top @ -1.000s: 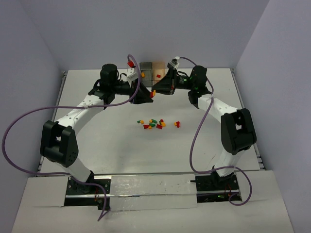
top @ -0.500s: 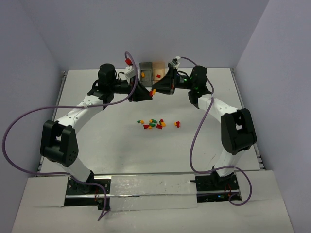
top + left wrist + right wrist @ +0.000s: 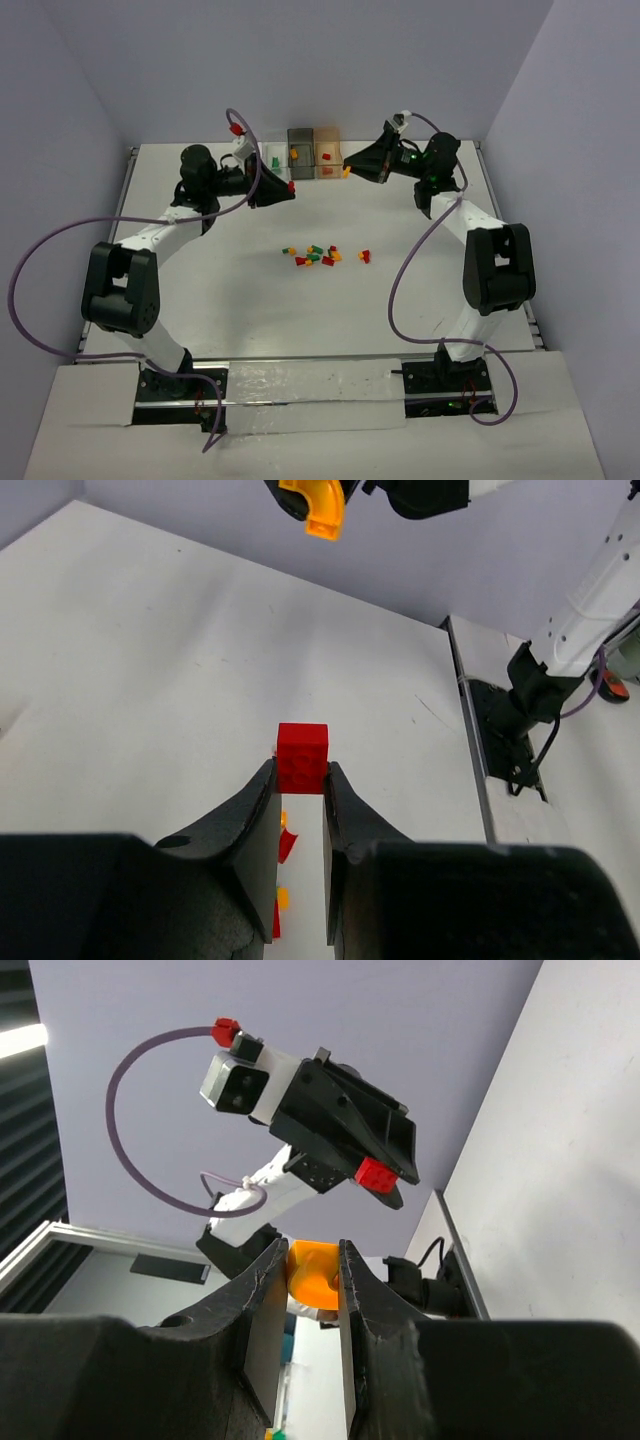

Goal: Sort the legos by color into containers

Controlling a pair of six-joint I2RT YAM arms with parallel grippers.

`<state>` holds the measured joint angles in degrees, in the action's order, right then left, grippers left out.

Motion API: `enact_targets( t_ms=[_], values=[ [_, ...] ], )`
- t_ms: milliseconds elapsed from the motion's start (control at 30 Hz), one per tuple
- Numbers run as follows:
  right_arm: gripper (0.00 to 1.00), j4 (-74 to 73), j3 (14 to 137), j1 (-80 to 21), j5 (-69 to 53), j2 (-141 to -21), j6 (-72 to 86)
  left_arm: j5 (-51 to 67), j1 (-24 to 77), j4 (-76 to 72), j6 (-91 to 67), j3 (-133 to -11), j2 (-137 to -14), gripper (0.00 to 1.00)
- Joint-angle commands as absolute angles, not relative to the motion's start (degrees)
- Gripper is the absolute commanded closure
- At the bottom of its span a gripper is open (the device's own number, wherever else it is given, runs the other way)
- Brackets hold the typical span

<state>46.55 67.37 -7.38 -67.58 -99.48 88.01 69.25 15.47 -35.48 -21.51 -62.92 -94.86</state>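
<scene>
My left gripper (image 3: 287,187) is shut on a small red lego (image 3: 302,759) held above the table at the back left. In the right wrist view that red brick (image 3: 377,1173) shows at the left gripper's tip. My right gripper (image 3: 347,171) is shut on a curved orange lego (image 3: 312,1272), raised in front of the containers; the left wrist view shows it too, as the orange brick (image 3: 315,505). A clear container (image 3: 272,158), a dark grey container (image 3: 301,142) and an orange-tinted container (image 3: 327,150) stand in a row at the back. Several loose legos (image 3: 320,255) lie mid-table.
A green brick (image 3: 275,159) lies in the clear box, an orange one (image 3: 296,153) in the grey box, a red one (image 3: 327,157) in the orange-tinted box. Purple cables loop off both arms. A metal rail (image 3: 470,730) borders the table's right edge.
The two grippers were tip to tip at the back centre on a joined red and orange pair. They have drawn apart: the left went left with the red brick, the right went right with the orange.
</scene>
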Motion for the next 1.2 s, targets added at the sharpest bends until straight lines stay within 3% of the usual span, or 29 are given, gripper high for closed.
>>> enact_targets(
  t_ms=[0, 200, 300, 367, 433, 567, 867, 1167],
  values=[
    [1.00, 50.49, 68.93, -6.23, -67.85, -96.77, 88.33, 59.80, 16.08, -27.66, -17.30, -72.13, -97.82, 1.00],
    [1.00, 35.78, 72.41, -3.80, -67.52, -94.60, 75.14, 33.62, 20.99, 2.71, -6.08, -101.11, -113.61, 1.00],
    [1.00, 26.34, 74.24, -2.80, -66.40, -93.83, 65.56, 27.04, 22.38, 7.91, -7.02, -113.48, -121.93, 1.00],
    [1.00, 11.64, 77.29, -2.45, -63.31, -93.10, 53.25, 21.22, 23.54, 9.53, -6.68, -120.68, -127.61, 1.00],
    [1.00, -0.78, 79.80, -2.37, -59.53, -92.75, 45.18, 17.00, 24.34, 9.20, -5.90, -123.68, -130.51, 1.00],
    [1.00, -9.35, 82.09, -2.29, -53.14, -91.20, 34.03, 12.51, 25.37, 2.81, -5.82, -125.39, -135.51, 1.00],
    [1.00, -12.48, 82.26, -2.20, -51.38, -89.56, 29.71, 12.67, 25.75, -3.43, -5.10, -129.02, -143.08, 0.99],
    [1.00, -14.06, 83.62, -2.26, -50.48, -90.73, 28.42, 14.56, 26.43, -4.74, -5.10, -131.96, -146.69, 0.92]
  ],
)
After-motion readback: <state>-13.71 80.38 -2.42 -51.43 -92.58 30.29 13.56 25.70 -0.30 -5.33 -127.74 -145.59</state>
